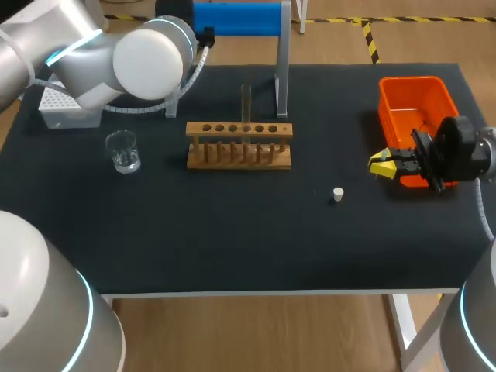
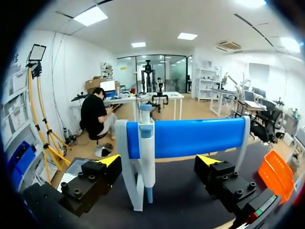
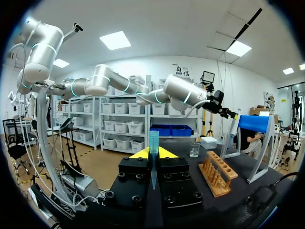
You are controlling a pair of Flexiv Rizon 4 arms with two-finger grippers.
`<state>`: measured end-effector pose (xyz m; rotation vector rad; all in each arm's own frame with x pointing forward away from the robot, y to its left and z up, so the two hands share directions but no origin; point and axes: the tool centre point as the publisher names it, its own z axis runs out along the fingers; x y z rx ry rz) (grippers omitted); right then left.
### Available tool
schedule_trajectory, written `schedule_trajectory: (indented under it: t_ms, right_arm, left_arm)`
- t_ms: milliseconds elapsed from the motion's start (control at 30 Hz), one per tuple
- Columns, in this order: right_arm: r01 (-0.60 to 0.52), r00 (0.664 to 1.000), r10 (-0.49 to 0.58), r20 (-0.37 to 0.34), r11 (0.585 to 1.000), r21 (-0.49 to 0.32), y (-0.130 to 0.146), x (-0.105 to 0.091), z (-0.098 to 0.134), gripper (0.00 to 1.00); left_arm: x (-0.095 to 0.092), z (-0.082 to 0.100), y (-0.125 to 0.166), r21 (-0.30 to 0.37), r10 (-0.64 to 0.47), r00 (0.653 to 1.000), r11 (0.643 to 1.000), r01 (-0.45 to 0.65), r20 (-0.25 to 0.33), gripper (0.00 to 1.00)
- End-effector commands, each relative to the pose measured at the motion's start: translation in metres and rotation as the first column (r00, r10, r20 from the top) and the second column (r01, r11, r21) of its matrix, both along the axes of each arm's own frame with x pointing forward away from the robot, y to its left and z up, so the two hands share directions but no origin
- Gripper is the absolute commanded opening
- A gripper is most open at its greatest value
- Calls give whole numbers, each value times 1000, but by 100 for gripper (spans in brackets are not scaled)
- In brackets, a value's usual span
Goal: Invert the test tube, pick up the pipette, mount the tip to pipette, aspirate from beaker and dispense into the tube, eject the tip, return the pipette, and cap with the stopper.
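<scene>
The left gripper (image 2: 158, 161) is spread wide. Its fingers (image 2: 102, 174) stand on either side of the pipette (image 2: 146, 157) and do not touch it. The pipette hangs upright on the stand (image 2: 190, 136), just ahead of the gripper and nearer one finger than the other. In the head view this gripper is hidden behind the left arm (image 1: 147, 54), at the back of the table (image 1: 232, 240).

The right gripper (image 3: 153, 153) is pinching a blue tip (image 3: 153, 138) between its pressed yellow ends. The tip's wide end sticks up above the fingertips and its point hangs down below them. Ahead of this gripper and off to one side stands the rack (image 3: 217, 174). The beaker (image 3: 194, 150) and the tip box (image 3: 208, 142) are farther out.

From above, the right gripper sits at the near edge of the bin (image 1: 415, 97). The stopper (image 1: 337, 194) lies on the table near it, apart from the fingers. The tube (image 1: 246, 105) stands upright in the rack, well apart from both grippers.
</scene>
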<state>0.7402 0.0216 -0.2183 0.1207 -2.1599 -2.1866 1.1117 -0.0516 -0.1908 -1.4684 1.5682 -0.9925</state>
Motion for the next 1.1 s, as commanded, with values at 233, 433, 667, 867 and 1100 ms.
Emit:
schedule_trajectory:
  t_ms: [233, 433, 667, 867, 1100]
  right_arm:
    - [-1, 1000, 1, 0, 1000, 0, -1, 0, 0, 0]
    - [-1, 1000, 1, 0, 1000, 0, -1, 0, 0, 0]
    - [-1, 1000, 1, 0, 1000, 0, -1, 0, 0, 0]
    - [-1, 1000, 1, 0, 1000, 0, -1, 0, 0, 0]
    - [-1, 1000, 1, 0, 1000, 0, -1, 0, 0, 0]
  left_arm:
    - [12, -3, -2, -9, 6, 1000, 1000, -6, 13, 100]
    - [17, -6, -3, -4, 3, 1000, 1000, -2, 10, 84]
    - [24, -8, -3, 0, -2, 1000, 1000, 2, 6, 81]
    - [30, -7, -3, 13, -3, 1000, 1000, 3, 10, 82]
    - [36, -7, -2, 17, -2, 1000, 1000, 2, 16, 83]
